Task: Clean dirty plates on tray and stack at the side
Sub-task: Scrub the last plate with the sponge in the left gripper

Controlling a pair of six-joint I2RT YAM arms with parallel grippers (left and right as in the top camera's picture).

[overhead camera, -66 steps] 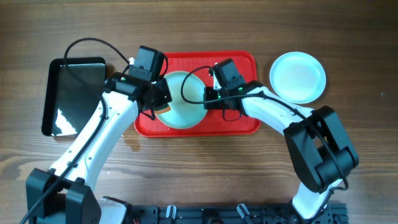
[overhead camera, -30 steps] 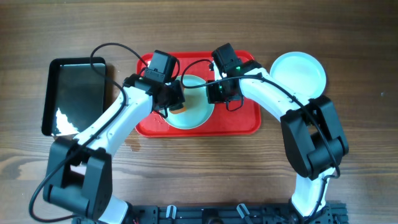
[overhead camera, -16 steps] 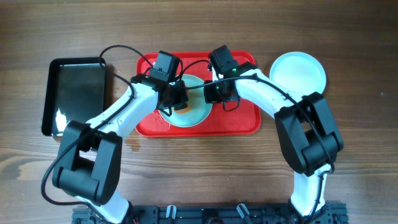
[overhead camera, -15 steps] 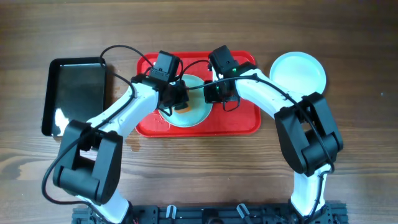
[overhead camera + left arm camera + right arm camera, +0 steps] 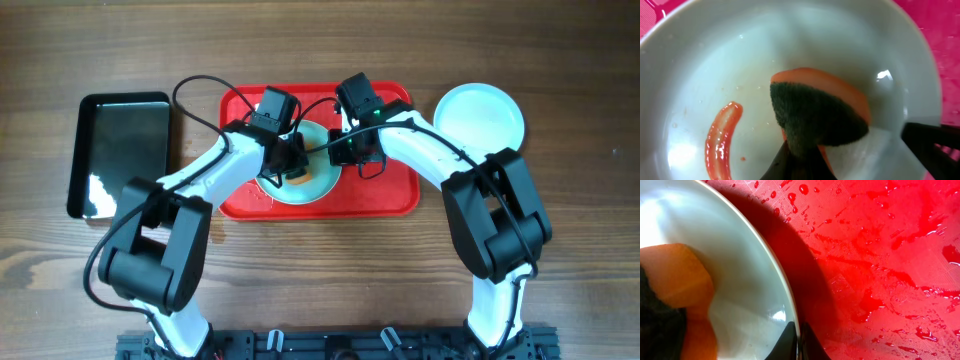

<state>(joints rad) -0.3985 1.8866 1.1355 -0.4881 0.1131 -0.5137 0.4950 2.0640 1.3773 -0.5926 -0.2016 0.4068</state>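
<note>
The left fingers [image 5: 795, 167] are pinched tight on a sponge [image 5: 815, 115] – a soft orange block with a coarse, dark green scouring face – and press it down into the bowl of a round, shallow-rimmed plate [image 5: 715, 65] of smooth pale blue-white. The right fingers [image 5: 810, 347] are closed thin on that plate's rim, one tip inside the lip and one outside, at the edge nearest the tray's right half. The plate sits in the middle of the red tray [image 5: 385, 190], a rectangular plastic one with rounded corners, a raised rim and a finely textured floor. Inside the plate, left of the sponge in the left wrist view, lies a glossy curved red smear [image 5: 720, 140] with a few small specks about it; the glaze around it looks wet. Red-tinted droplets [image 5: 865, 300] and thin pools bead on the tray floor beside the plate. From overhead both wrists crowd over the plate and hide part of it – its lower arc and much of its right side show. A second plate [image 5: 480, 122], alike and clean-looking, rests on the wooden desk [image 5: 320, 40] just right of the tray. A glossy black tray [image 5: 120, 150] lies on the desk to the left, apart from the red one, and a black cable [image 5: 200, 95] loops above the left arm.
</note>
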